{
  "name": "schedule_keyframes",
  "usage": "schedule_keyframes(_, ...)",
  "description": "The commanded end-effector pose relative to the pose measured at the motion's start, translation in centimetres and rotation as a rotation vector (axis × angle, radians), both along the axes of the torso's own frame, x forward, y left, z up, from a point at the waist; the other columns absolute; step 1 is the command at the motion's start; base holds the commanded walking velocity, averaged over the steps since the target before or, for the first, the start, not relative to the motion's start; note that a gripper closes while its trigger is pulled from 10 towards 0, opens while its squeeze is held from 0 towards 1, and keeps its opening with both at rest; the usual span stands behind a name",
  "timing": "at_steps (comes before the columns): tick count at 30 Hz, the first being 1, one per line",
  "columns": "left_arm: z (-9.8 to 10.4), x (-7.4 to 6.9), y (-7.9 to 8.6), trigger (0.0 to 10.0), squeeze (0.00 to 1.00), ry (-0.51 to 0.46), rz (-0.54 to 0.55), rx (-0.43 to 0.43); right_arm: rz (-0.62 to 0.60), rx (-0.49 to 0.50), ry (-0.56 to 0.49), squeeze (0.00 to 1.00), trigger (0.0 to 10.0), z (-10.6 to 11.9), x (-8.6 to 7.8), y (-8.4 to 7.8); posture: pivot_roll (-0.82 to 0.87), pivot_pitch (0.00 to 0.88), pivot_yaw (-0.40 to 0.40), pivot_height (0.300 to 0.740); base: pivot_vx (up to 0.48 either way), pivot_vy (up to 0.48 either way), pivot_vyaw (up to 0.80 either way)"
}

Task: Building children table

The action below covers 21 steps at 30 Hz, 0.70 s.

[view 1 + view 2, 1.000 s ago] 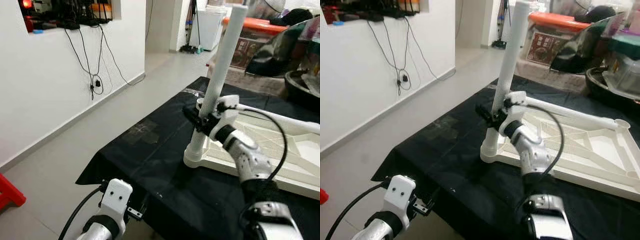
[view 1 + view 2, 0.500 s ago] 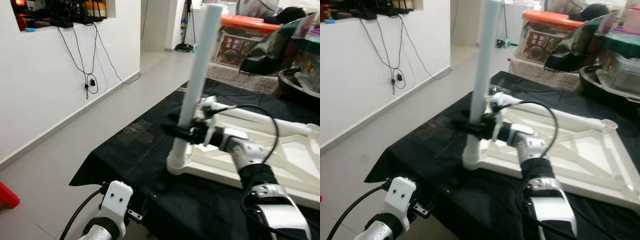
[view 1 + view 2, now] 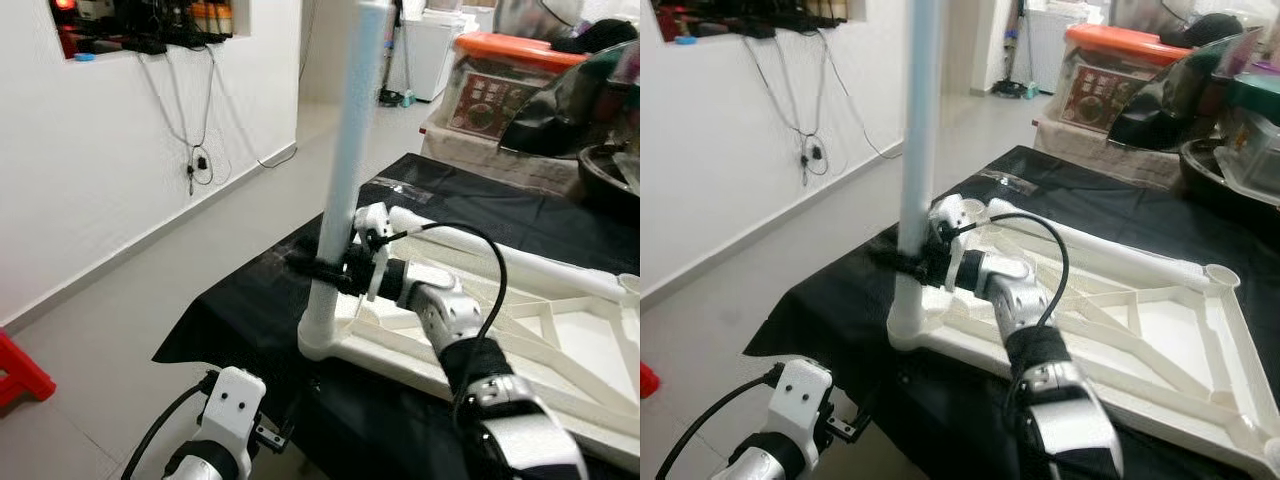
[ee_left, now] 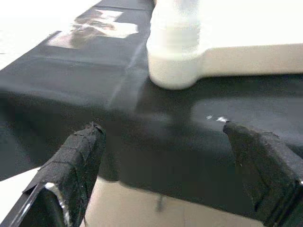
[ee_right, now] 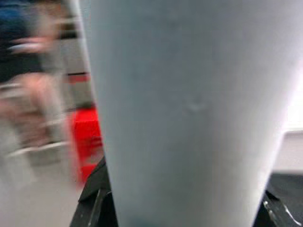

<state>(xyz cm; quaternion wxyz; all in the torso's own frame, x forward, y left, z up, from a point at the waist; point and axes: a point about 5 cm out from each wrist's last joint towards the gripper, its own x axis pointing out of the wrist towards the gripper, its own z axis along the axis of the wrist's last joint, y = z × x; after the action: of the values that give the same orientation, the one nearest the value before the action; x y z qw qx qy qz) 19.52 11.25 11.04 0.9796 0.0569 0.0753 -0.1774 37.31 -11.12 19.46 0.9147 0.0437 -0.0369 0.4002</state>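
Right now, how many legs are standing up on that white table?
1: the white leg stands in the tabletop's near-left corner, gripped by the right gripper. Other corner sockets look empty.

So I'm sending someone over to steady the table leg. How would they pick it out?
Find the black cloth, where a white tabletop lies underside up. At its near left corner the table leg, a tall white tube, stands in a round socket, with the right gripper shut around it. It is the one upright part.
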Motion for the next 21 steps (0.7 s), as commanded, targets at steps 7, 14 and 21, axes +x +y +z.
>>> schedule_keyframes(7,-0.1,0.2,0.1,10.0,0.00,0.008,-0.024,0.003,-0.922,-0.003,-0.007,0.00,0.0,-0.9,-2.3,-6.9,0.23,0.000,-0.066,0.740,0.000,0.000,0.00)
schedule_keyframes(14,-0.1,0.3,0.0,10.0,0.00,0.007,-0.026,0.004,-1.096,0.019,0.054,0.00,0.0,-1.7,-4.0,-6.7,0.23,0.000,-0.069,0.740,0.000,0.000,0.00)
schedule_keyframes(21,-0.1,0.5,0.0,10.0,0.00,0.002,-0.011,0.002,-1.086,0.041,0.121,0.00,10.0,-2.6,-4.6,-3.3,0.23,0.000,-0.080,0.740,0.000,0.000,0.00)
